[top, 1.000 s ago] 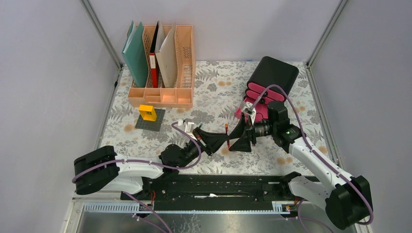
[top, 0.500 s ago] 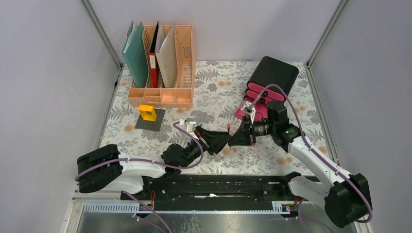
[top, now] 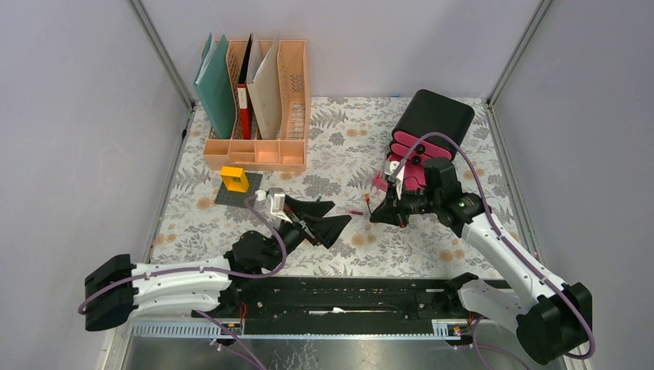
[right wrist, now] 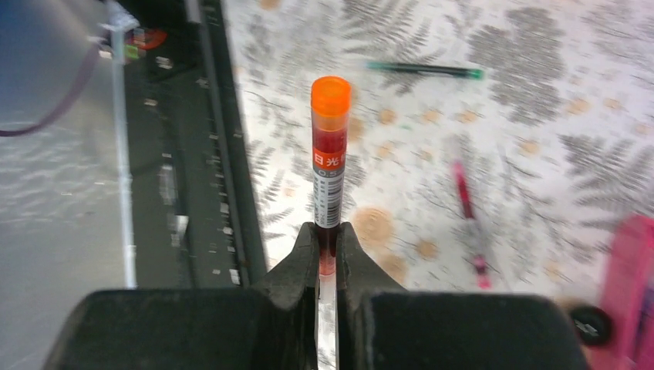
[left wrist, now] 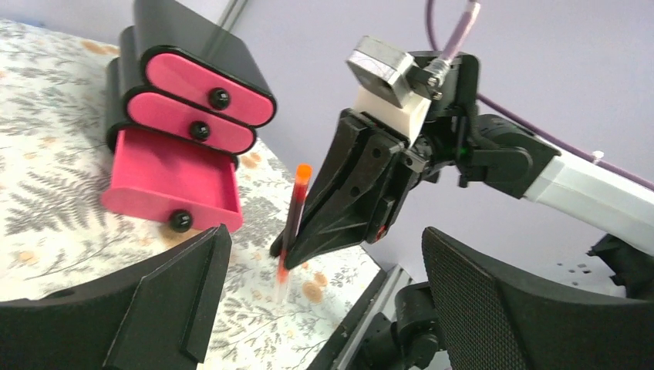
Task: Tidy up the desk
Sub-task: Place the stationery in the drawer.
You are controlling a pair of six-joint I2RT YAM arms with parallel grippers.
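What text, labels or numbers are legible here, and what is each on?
"日光": white characters on the orange band of the orange-capped tube, which is held in the right tool.
Barcode and fine print below that band: too small to read.
Pale spine label on the red binder: too small to read.
Dark mark on the yellow box: unreadable.

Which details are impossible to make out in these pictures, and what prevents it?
- Inside of the open pink drawer: left wrist view, its own walls hide it.
- Small print on the orange-capped tube: right wrist view, too small; the right gripper covers its lower part.
- Yellow object: top view, too small to identify.
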